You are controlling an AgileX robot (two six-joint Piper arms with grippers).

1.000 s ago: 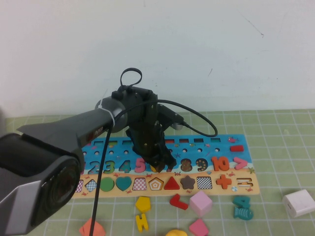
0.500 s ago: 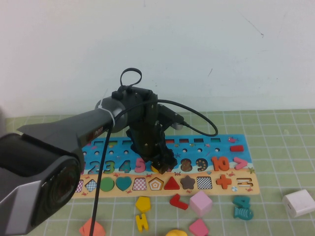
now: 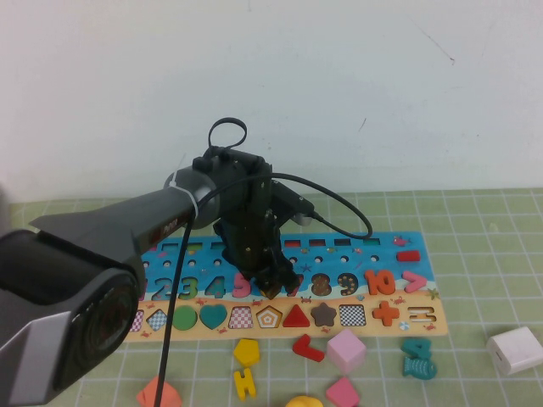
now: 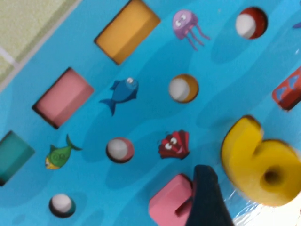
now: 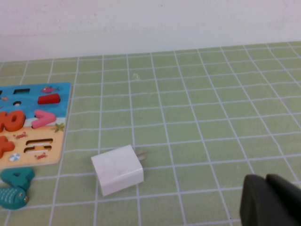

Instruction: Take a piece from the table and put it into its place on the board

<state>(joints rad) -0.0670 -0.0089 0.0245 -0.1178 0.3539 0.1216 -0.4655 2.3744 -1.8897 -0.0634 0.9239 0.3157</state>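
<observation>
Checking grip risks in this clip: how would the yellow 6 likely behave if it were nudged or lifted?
The yellow 6 looks thick, flat and rigid, so it would probably slide rather than roll or bend. It appears to be lying on the board beneath the left claw. Its small size suggests lightness. The right claw is far off.

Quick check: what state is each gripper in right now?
Left gripper: over the board, above the yellow 6; fingers open; whether they are moving cannot be told.
Right gripper: shut, empty, near the white charger.
</observation>
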